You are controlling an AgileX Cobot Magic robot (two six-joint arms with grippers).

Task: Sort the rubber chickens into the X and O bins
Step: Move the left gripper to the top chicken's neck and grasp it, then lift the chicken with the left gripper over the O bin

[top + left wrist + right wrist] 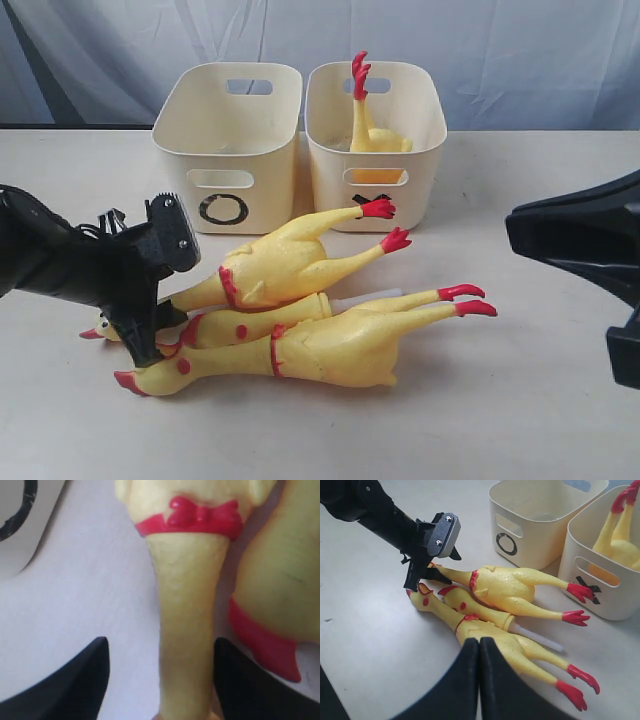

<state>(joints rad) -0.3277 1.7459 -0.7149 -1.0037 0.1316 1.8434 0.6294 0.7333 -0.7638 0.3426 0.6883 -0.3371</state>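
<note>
Three rubber chickens lie side by side on the table: a whole one at the back (pixel 290 265), a head-and-neck piece with a white tube (pixel 255 322), and a whole one in front (pixel 330 350). A headless body (pixel 372 130) stands feet-up in the X bin (pixel 420 165); nothing shows in the O bin (pixel 228 140). My left gripper (pixel 150 325) is open, its fingers astride the back chicken's neck (pixel 185 610) below the red bow; one finger (pixel 240 680) is right against the neck, the other stands apart. My right gripper (pixel 479 642) is shut and empty, hovering high to the right of the chickens.
The two bins stand side by side at the back of the table, the O bin (pixel 535 545) next to the X bin (pixel 600 595). The right arm (pixel 580 240) hangs at the table's right side. A wrinkled pale cloth forms the backdrop.
</note>
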